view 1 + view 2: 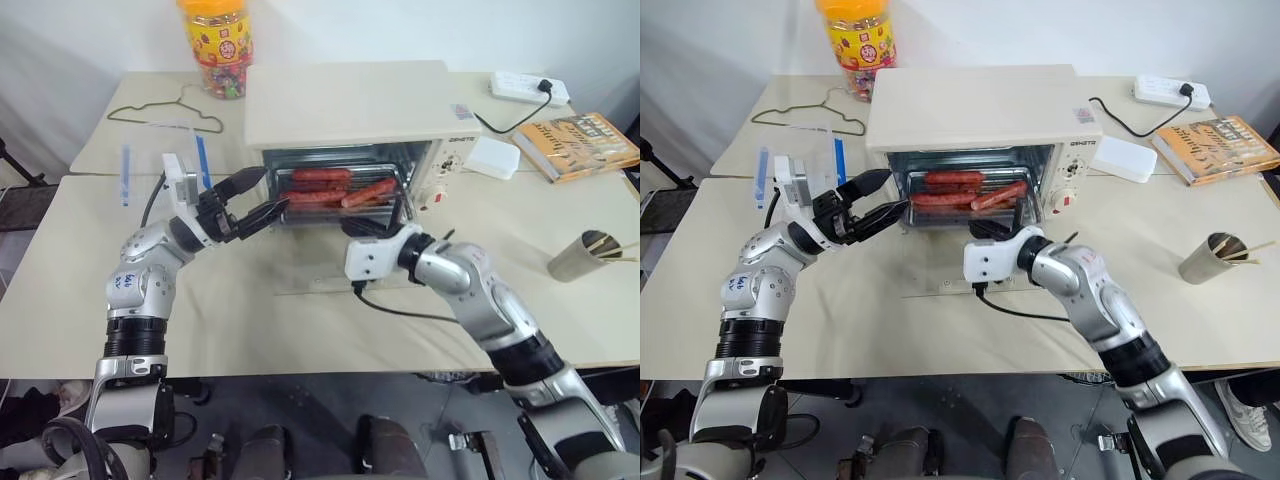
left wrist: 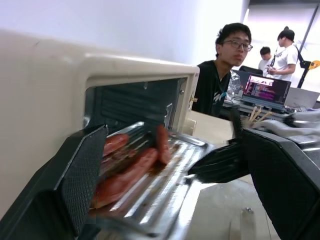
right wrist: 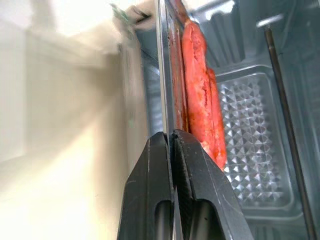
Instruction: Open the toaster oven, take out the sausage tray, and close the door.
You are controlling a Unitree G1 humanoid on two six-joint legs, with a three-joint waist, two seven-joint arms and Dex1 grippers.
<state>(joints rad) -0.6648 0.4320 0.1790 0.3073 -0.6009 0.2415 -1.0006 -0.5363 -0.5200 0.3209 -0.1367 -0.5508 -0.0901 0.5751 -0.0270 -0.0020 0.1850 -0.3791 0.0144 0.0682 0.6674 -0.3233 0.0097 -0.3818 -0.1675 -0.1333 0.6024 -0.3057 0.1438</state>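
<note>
In the open toaster oven [image 1: 350, 130] at the tabletop's far middle, the sausage tray [image 1: 335, 192] is sitting; the right gripper [image 3: 171, 145], fingers pinching its thin front rim, risks slipping off, while the left gripper [image 1: 252, 199], fingers spread wide and empty, is hovering at its left edge.

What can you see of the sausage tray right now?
The sausage tray is a shallow, shiny metal rectangle carrying several red-orange sausages. It sits level, partly drawn out of the toaster oven, whose door lies folded down flat. The right gripper is shut on the tray's thin front rim, pinching it edge-on. The left gripper is open at the tray's left front corner, one finger toward the oven and one toward the front; contact can't be confirmed.
</note>
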